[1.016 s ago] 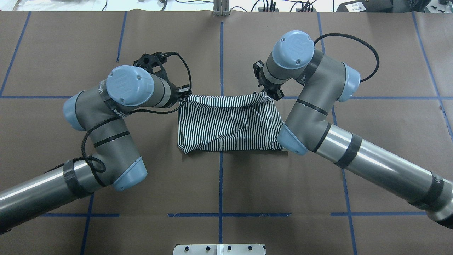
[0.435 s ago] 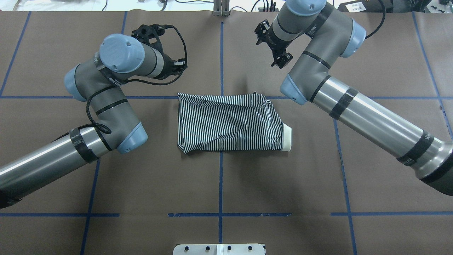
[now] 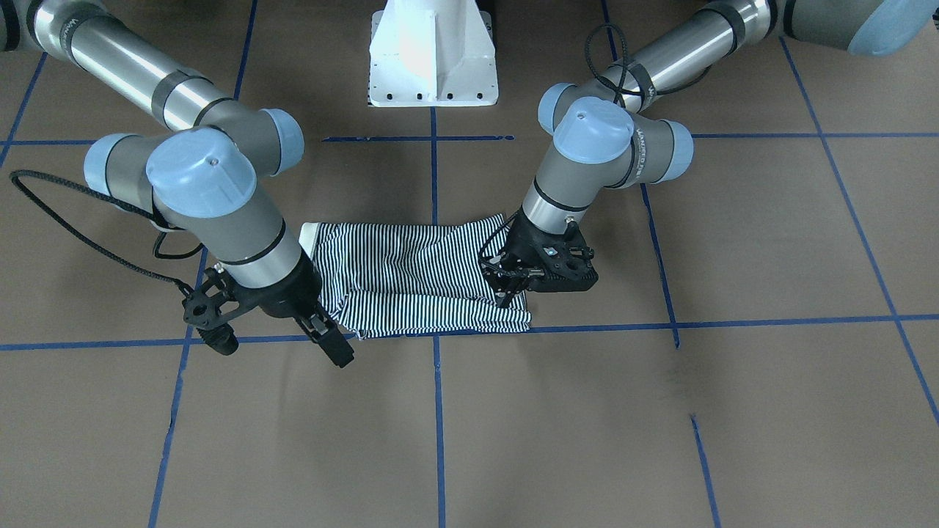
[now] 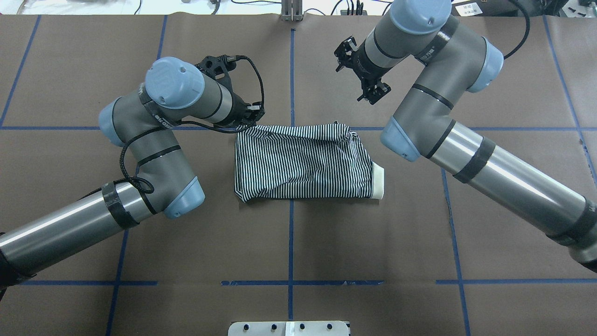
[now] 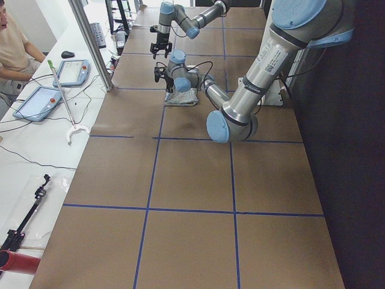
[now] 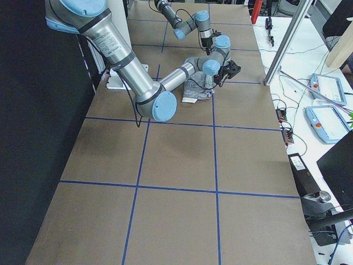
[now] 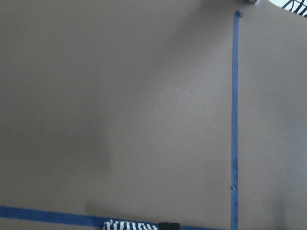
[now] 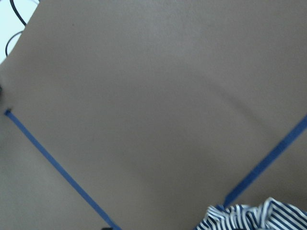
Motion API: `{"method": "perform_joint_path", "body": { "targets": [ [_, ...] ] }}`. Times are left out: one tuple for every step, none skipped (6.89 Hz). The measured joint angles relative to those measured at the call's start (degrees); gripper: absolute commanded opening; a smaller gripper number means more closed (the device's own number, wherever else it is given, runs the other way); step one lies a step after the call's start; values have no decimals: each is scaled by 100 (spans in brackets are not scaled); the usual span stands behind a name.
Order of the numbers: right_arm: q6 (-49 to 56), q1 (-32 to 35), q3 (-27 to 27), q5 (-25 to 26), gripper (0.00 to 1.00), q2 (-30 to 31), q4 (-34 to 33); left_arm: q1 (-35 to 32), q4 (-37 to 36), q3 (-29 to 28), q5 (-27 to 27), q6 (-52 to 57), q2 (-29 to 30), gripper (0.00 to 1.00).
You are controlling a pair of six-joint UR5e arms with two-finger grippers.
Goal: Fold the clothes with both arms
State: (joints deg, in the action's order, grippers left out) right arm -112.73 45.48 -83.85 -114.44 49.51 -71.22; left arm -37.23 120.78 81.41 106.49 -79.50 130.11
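Overhead, my left gripper is in view. The front view shows it at a corner of the folded shirt on the table, with my right gripper near another. My left gripper is closed.

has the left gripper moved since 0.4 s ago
Yes. Overhead, the left gripper has come back toward the robot, from beyond the blue tape line to the far left corner of the shirt.

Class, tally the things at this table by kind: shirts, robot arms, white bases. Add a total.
Striped shirt: 1
Robot arms: 2, left arm and right arm
White base: 1
Total: 4
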Motion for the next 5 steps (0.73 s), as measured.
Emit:
{"method": "perform_joint_path", "body": {
  "targets": [
    [24, -435, -462, 162, 0, 253, -142, 124, -4, -21, 18, 10, 15, 0],
    [37, -836, -646, 376, 0, 358, -203, 191, -6, -44, 33, 52, 17, 0],
    [47, -1109, -636, 574, 0, 364, -220, 253, -4, -80, 48, 121, 18, 0],
    [61, -1227, -485, 706, 0, 288, -216, 310, 0, -119, 58, 180, 21, 0],
    [109, -1268, -232, 763, 0, 143, -204, 335, 6, -164, 63, 235, 32, 0]
  ]
}}
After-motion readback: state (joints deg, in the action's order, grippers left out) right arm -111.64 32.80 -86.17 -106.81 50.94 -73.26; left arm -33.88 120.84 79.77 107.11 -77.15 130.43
